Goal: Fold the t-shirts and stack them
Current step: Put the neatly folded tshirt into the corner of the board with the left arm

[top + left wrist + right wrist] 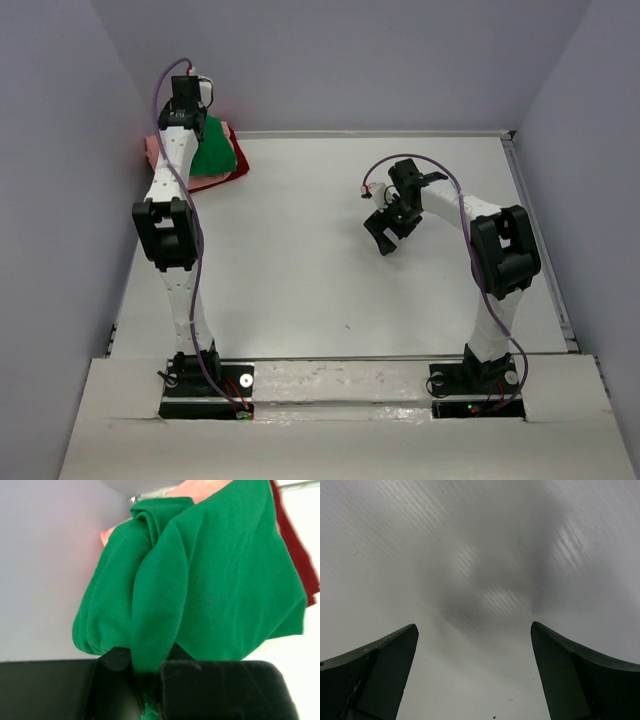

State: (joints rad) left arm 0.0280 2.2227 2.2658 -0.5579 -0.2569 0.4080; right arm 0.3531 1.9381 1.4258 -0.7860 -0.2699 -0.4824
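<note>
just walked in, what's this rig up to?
The left arm is stretched to the far left corner of the table, with the left fingers pinched shut on a fold of the bright green t-shirt. That shirt lies bunched on top of the salmon pink t-shirt and the dark red t-shirt by the wall. The right fingers hang wide open over the table, holding nothing.

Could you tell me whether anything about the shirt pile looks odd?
The green t-shirt on top of the pile in the far left corner is bunched into thick rolls rather than lying flat, with a fold pinched in the left end effector. Beneath it the pink t-shirt and the dark red t-shirt stick out unevenly.
</note>
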